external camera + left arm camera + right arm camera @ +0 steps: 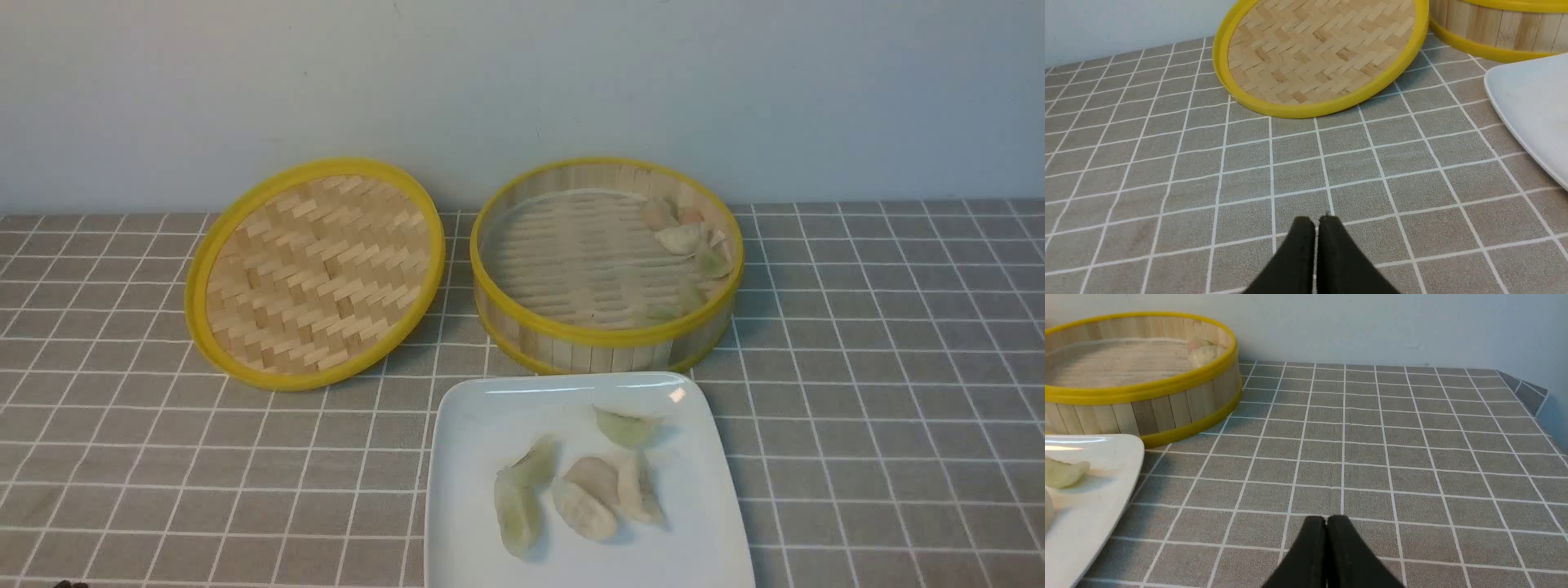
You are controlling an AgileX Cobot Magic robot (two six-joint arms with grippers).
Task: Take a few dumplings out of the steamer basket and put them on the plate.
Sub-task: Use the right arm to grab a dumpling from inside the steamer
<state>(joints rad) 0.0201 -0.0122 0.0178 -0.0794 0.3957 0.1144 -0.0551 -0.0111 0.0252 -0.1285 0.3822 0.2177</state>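
The steamer basket [606, 333] stands at the back centre, and several dumplings [679, 238] lie along its right inner wall. In front of it the white plate [473, 425] carries several dumplings [584, 508], pale green and white. Neither arm appears in the front view. My left gripper [1316, 219] hovers shut and empty over the checked cloth, left of the plate [1531, 102]. My right gripper [1326, 518] is likewise shut with nothing in it, over the cloth to the right of the plate [1106, 490] and the basket [1167, 410].
The flat woven lid [314, 273] stands tilted back to the left of the basket, its rim resting on the cloth. A pale wall runs along the back. In the right wrist view the table's corner [1541, 396] shows at the far right.
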